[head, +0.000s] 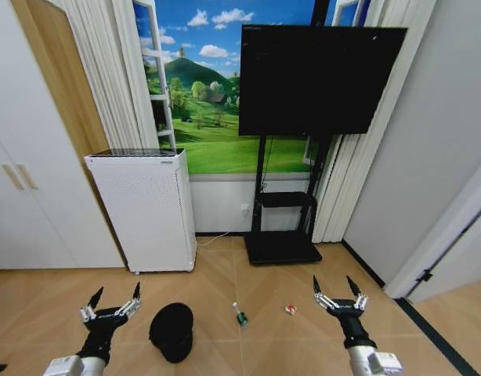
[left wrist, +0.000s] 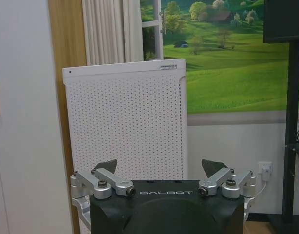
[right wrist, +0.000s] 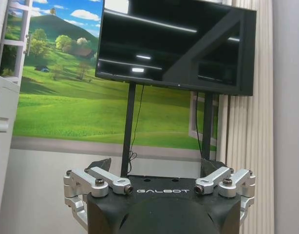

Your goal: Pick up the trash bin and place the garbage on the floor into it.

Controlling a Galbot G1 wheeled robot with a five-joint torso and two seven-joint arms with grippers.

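Black bin (head: 171,331) is sitting just right of the left gripper (head: 113,301), both grippers' fingers spread, right gripper (head: 337,287) hanging farther off.

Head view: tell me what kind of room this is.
Probably a home-style living room, perhaps a mock-up: a large television on a black stand, a white perforated appliance beside curtains, a landscape mural and herringbone wood floor.

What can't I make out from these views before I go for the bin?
- Trash bin, head view: its black inside gives no depth or contents.
- Bottle, head view: too small to read its label.
- Wrapper, head view: too small to tell its shape.
- Both wrist views point at the wall; the floor is cut off.
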